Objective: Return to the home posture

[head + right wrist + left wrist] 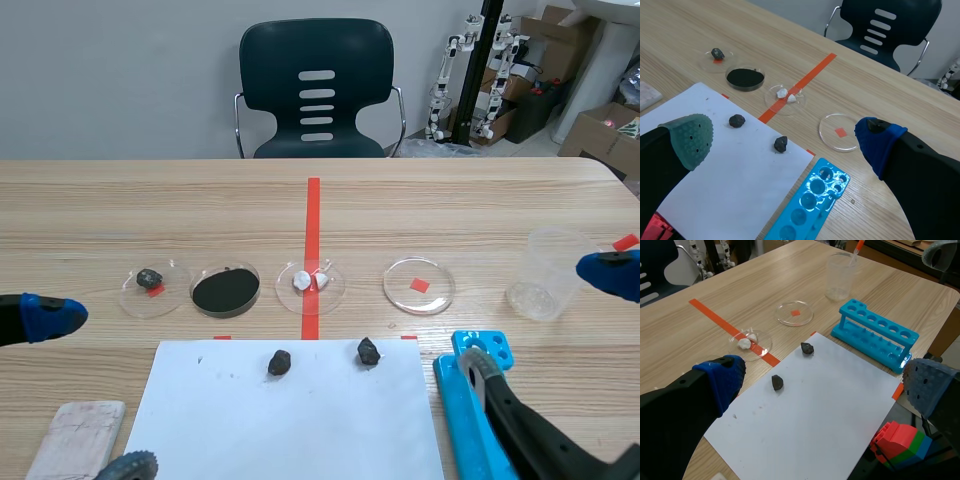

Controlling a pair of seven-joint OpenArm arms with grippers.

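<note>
Both arms are raised at the near table edge, and neither holds anything. My left gripper [92,390] [826,380] is open, its blue pad [52,316] out at the left edge, to the left of the white paper sheet. My right gripper [542,316] [784,137] is open too, spread over the blue tube rack [470,400] [807,205]; one pad [608,274] hangs next to the clear plastic beaker [545,275].
Two dark stones [279,362] [368,350] lie on the paper. Beyond it stands a row of petri dishes: one with a stone [152,282], black powder [226,290], white bits [310,282], one bare [418,285]. A pale block [75,438] lies near left. A chair [316,90] stands behind.
</note>
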